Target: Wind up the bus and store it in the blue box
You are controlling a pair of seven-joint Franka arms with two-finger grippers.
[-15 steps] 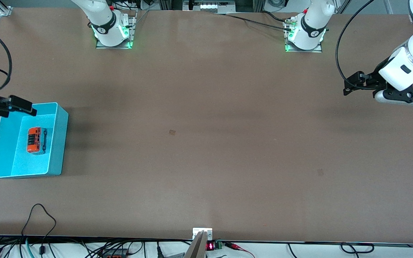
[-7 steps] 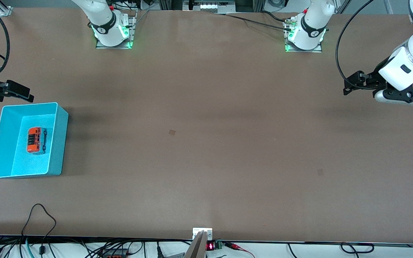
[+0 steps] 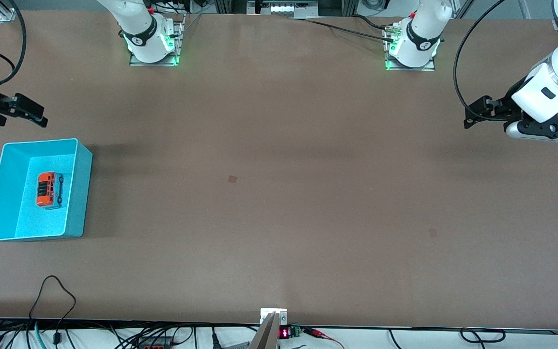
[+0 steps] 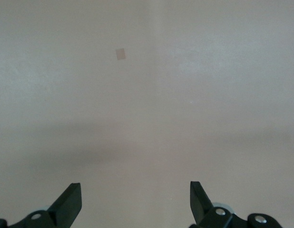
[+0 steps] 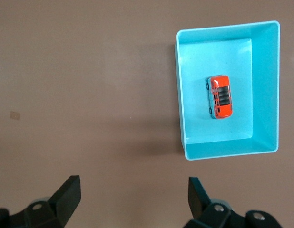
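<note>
The orange bus (image 3: 49, 189) lies on the floor of the blue box (image 3: 79, 194), which stands at the right arm's end of the table. In the right wrist view the bus (image 5: 220, 97) sits about mid-box (image 5: 228, 153), with nothing touching it. My right gripper (image 3: 37, 114) is open and empty, up in the air over bare table beside the box's wall that is farther from the front camera; its jaws (image 5: 132, 190) stand wide apart. My left gripper (image 3: 472, 114) is open and empty and waits over bare table at the left arm's end (image 4: 135, 197).
Two small dark patches mark the tabletop (image 3: 232, 179) (image 3: 433, 232); one also shows in the left wrist view (image 4: 120, 53). Both arm bases (image 3: 152, 46) (image 3: 412, 48) stand at the table's edge farthest from the front camera. Cables (image 3: 54, 295) lie at the edge nearest to it.
My right gripper has pulled away from over the box's corner toward the arm bases' edge. The bus, the box and the left arm have not moved.
</note>
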